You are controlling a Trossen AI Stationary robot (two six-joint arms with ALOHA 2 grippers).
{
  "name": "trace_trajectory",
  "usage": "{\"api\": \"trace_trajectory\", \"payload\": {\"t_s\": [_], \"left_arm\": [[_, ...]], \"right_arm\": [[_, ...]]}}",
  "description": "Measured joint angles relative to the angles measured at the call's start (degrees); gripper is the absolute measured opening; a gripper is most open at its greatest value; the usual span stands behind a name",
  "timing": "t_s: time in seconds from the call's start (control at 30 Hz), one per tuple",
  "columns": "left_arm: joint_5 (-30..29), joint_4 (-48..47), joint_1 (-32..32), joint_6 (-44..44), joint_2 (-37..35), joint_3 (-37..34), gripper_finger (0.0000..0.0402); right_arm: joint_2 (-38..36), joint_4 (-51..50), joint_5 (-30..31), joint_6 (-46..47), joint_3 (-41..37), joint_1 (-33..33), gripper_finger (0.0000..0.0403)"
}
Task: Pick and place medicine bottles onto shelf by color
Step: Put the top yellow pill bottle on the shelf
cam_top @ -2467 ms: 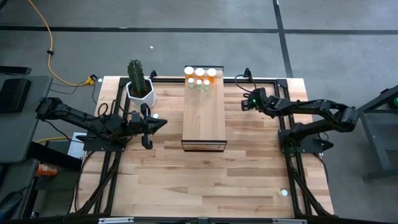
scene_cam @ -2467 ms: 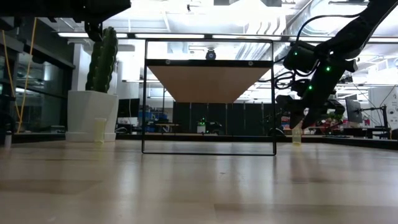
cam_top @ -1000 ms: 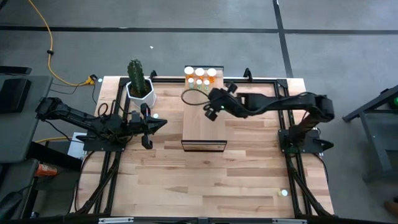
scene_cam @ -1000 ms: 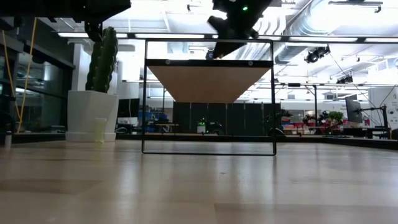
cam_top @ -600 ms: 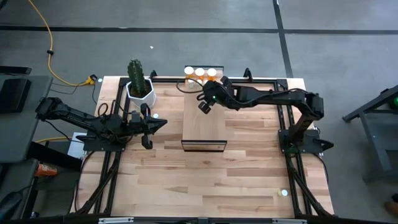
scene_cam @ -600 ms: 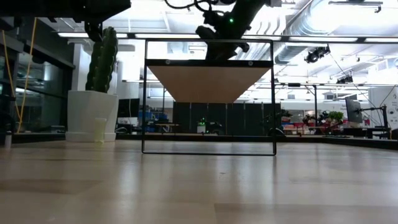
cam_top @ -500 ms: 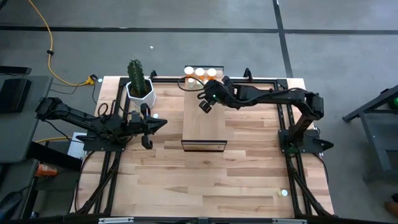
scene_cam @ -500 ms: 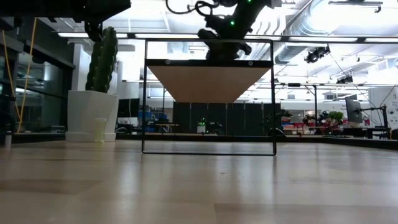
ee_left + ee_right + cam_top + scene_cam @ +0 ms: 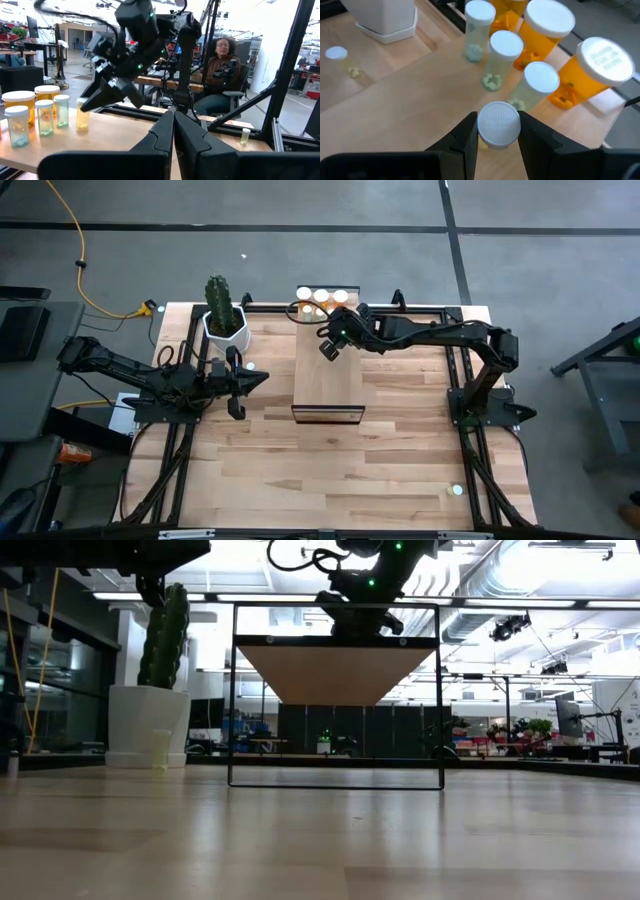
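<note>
Near the table's left edge the left gripper (image 9: 236, 383) waits, fingers pressed together. Beyond it, over the far end of the shelf (image 9: 328, 370), the right gripper (image 9: 497, 137) clamps a white-capped pale bottle (image 9: 499, 124), just short of the medicine bottles (image 9: 540, 45) clustered by the table's far edge, where orange ones stand behind pale ones.

Light-wood plank counter (image 9: 330, 455). Standing directly on it: the shelf (image 9: 328, 370) at centre, a white cactus pot (image 9: 226, 330) near the far left corner, and one small pale bottle (image 9: 161, 749) just beside that pot.
</note>
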Motion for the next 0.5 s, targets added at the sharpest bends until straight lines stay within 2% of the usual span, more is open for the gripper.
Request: {"api": "trace_trajectory", "payload": {"t_s": [0.5], "left_arm": [[0.3, 0.0, 0.0, 0.0, 0.0, 0.0, 0.0003]], "right_arm": [[0.5, 0.8, 0.1, -0.2, -0.1, 0.0, 0.0106]]}}
